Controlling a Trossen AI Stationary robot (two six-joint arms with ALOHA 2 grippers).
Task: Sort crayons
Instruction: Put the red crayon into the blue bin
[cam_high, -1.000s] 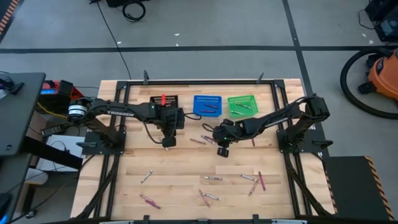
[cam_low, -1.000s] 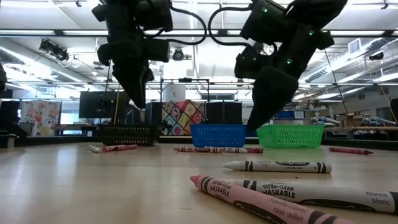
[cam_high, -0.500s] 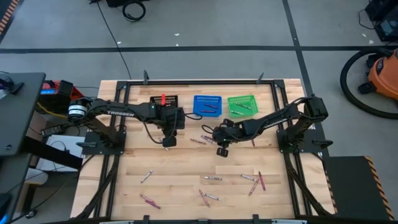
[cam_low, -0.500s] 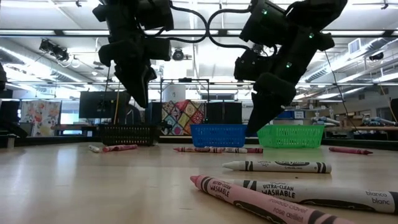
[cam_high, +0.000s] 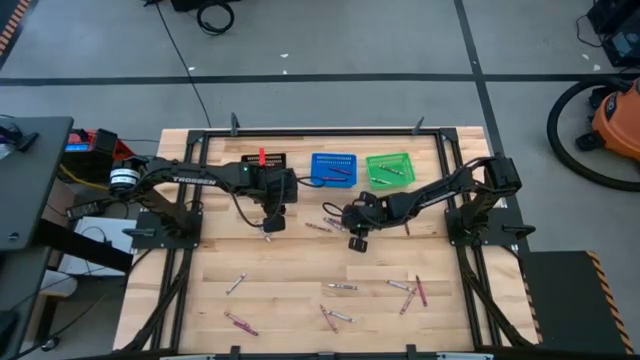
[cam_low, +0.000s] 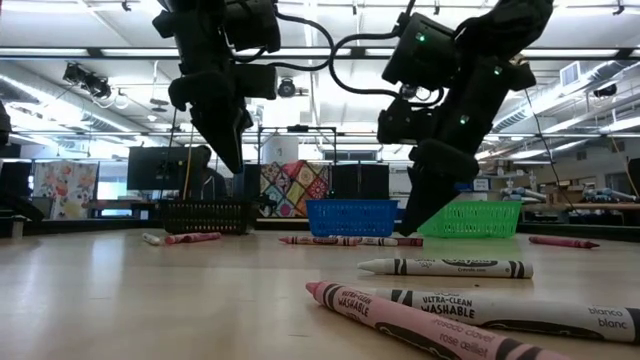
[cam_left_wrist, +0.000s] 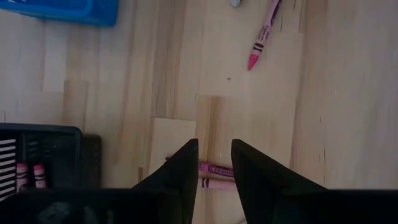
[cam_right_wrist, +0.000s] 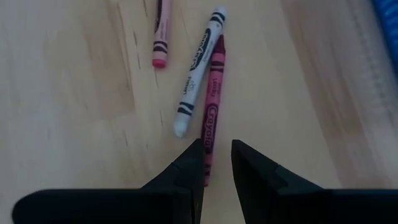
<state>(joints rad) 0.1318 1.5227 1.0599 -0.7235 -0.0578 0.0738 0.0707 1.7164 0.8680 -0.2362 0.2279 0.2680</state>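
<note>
Red, pink and pale crayons lie scattered on the wooden table (cam_high: 200, 290). My left gripper (cam_left_wrist: 214, 163) hangs open, well above the table, in front of the black basket (cam_high: 262, 165); a pink crayon (cam_left_wrist: 219, 169) lies crosswise on the wood under its fingers. My right gripper (cam_right_wrist: 217, 163) is open with a narrow gap, low over the near end of a magenta crayon (cam_right_wrist: 212, 106) that lies beside a white crayon (cam_right_wrist: 198, 68), in front of the blue basket (cam_high: 333, 168). In the low view the left gripper (cam_low: 232, 160) stands higher than the right gripper (cam_low: 412, 222).
The green basket (cam_high: 389, 168) stands right of the blue one; all three hold crayons. More crayons lie toward the near edge (cam_high: 340, 287), (cam_high: 420, 290), (cam_high: 240, 323), and close to the low camera (cam_low: 400, 325). A pink crayon (cam_left_wrist: 262, 34) lies beyond the left gripper.
My right gripper has tipped and sunk a little toward the crayons in front of the blue basket; the gap between its fingers looks the same.
</note>
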